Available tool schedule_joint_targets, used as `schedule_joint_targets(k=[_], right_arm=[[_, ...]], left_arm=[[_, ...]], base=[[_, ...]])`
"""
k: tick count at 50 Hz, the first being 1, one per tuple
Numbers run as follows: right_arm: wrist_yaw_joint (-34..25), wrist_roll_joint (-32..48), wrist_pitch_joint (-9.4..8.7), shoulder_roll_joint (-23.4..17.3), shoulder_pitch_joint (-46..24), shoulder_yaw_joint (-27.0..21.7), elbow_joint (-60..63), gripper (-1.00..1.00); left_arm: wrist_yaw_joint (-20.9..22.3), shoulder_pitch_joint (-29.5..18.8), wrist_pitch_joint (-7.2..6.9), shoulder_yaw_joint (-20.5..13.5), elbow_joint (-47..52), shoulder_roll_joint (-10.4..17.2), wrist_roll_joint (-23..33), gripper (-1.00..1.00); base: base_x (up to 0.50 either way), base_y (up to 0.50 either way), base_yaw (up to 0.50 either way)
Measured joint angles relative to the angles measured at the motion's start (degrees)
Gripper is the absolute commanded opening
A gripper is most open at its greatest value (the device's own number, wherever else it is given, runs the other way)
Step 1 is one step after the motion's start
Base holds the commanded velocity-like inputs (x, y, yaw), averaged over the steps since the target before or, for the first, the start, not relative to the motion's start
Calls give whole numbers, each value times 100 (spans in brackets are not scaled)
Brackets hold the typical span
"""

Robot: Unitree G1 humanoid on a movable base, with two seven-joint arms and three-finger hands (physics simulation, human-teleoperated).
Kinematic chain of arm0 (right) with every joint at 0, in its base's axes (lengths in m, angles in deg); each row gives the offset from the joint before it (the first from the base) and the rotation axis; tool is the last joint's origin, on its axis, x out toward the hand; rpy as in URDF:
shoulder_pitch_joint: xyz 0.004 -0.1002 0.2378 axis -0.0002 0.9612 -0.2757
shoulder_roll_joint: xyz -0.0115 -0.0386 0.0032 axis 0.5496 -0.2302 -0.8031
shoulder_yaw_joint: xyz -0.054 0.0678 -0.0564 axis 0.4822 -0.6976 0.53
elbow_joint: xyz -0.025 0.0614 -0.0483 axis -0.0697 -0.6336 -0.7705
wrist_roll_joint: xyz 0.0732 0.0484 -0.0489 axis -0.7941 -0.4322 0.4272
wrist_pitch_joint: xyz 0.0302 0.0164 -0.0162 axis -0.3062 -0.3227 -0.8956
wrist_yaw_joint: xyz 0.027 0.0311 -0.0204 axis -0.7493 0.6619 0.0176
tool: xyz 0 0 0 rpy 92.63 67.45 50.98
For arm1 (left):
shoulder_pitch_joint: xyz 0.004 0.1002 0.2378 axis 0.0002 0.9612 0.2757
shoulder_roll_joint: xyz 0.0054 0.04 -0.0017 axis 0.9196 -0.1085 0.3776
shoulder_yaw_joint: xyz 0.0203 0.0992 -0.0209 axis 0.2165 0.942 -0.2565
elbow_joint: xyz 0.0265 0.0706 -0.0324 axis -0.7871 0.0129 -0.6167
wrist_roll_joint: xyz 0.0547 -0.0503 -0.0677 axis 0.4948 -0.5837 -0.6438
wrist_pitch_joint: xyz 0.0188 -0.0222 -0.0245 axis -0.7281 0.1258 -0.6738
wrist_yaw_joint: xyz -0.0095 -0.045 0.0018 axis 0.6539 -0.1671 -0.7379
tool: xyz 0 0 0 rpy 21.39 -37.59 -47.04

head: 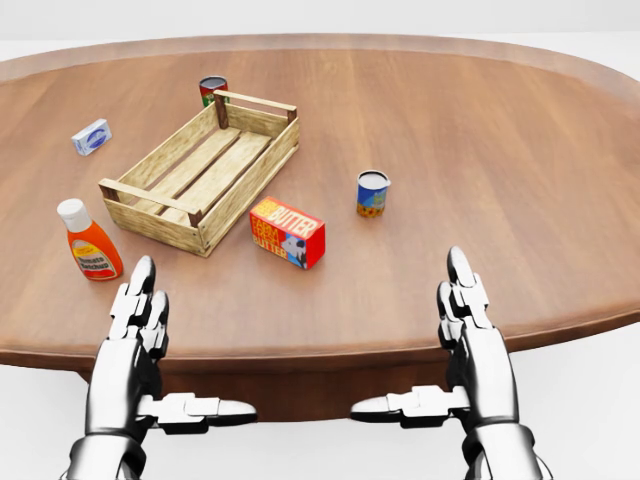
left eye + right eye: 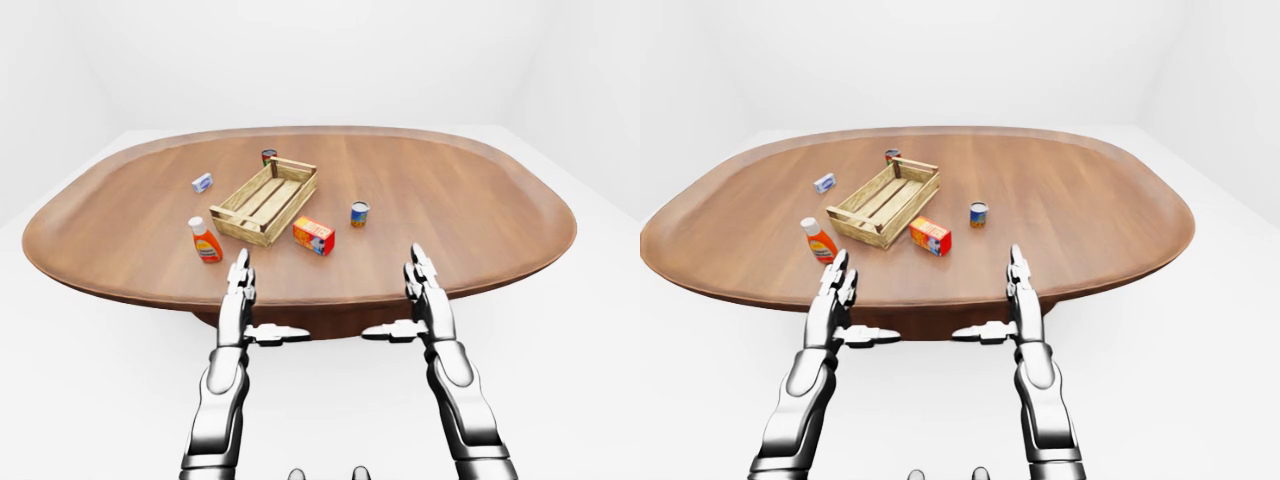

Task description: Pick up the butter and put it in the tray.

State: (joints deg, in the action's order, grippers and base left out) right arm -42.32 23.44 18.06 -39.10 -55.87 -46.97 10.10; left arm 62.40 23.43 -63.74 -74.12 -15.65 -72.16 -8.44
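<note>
The butter (image 1: 287, 232) is an orange and red box lying on the wooden table, just right of the tray's near corner in the head view. The tray (image 1: 202, 171) is a slatted wooden crate, holding nothing, set at an angle left of centre. My left hand (image 1: 152, 345) hovers at the table's near edge, below the crate, fingers flat and thumb out, open. My right hand (image 1: 448, 340) mirrors it at the lower right, open too. Both hands hold nothing and are well short of the butter.
An orange sauce bottle (image 1: 88, 241) stands left of the crate. A small blue-white packet (image 1: 92, 136) lies at upper left. One can (image 1: 213, 90) stands behind the crate's far end, another can (image 1: 372, 193) right of the butter. The oval table (image 2: 480, 200) spans the view.
</note>
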Motion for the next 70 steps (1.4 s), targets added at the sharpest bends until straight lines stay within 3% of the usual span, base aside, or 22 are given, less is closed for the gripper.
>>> schedule_joint_targets(k=[13, 21, 24, 35, 50, 70], right_arm=[[-113, 12, -88, -36, 183, -95, 424, 100], [-126, -48, -449, -4, 581, -121, 1382, 100], [-143, -129, -461, 20, 754, -144, 1806, 100], [-136, -283, -461, 73, 1294, -103, 3021, 100], [-160, -111, -461, 64, 1705, 40, 3760, 100], [-105, 253, -461, 49, 1794, 141, 3857, 100]], left_arm=[[182, 150, -83, -76, 302, 43, -42, 100], [352, 495, -377, -106, 1096, 49, -128, 100], [423, 667, -492, -113, 1475, 39, -167, 100], [607, 1208, -492, -94, 2608, -12, -271, 100], [707, 1465, -492, -144, 3214, -54, -347, 100], [717, 1505, -492, -173, 3340, -72, -350, 100]], base=[[0, 0, 0], [0, 0, 0], [0, 0, 0], [0, 0, 0], [0, 0, 0], [0, 49, 0]])
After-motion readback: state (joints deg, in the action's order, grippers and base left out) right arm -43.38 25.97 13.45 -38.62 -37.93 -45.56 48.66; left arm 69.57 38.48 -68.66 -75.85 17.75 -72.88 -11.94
